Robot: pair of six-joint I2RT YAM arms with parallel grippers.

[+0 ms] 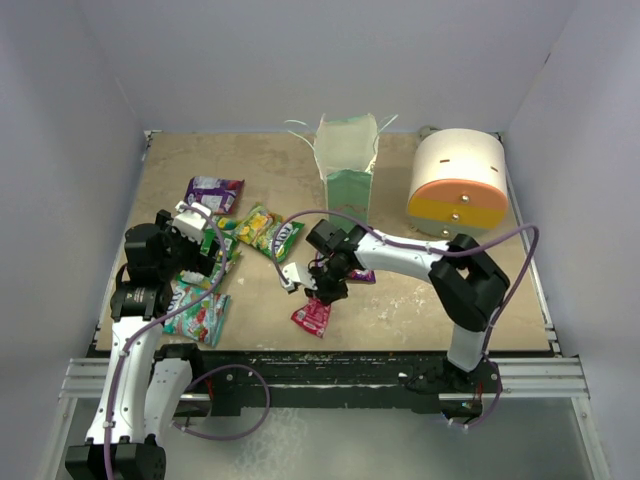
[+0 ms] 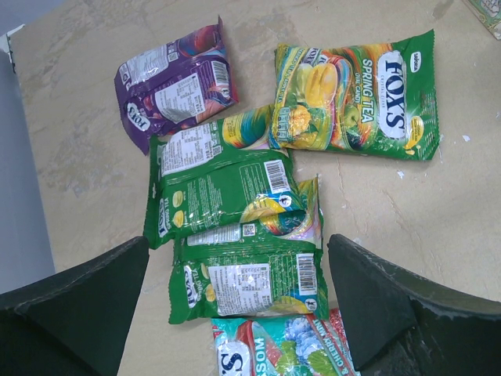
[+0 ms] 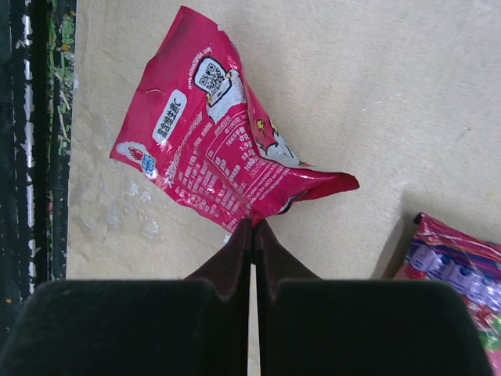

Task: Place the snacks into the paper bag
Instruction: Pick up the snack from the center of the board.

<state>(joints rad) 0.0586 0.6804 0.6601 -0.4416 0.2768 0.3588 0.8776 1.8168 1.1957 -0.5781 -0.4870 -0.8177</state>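
My right pincer (image 3: 252,229) is pressed together on one edge of the glossy red flat candy packet (image 3: 207,149), a thin hold that lets the packet hang tilted near the tan tabletop's (image 1: 420,305) front edge. The upright pale green paper bag (image 1: 347,165) stands well apart at the back, mouth open, with a purple-pink packet between. My left pincer (image 2: 239,301) is spread wide above the overlapping green foil packets (image 2: 227,192), which leave little finger room.

Bare counter (image 1: 400,310) mid-near edge & far-left corner; white cylinder w/ orange-yellow face (image 1: 458,180) blocks far-right corner, glossy candy packets (image 1: 258,228) crowd left edge.
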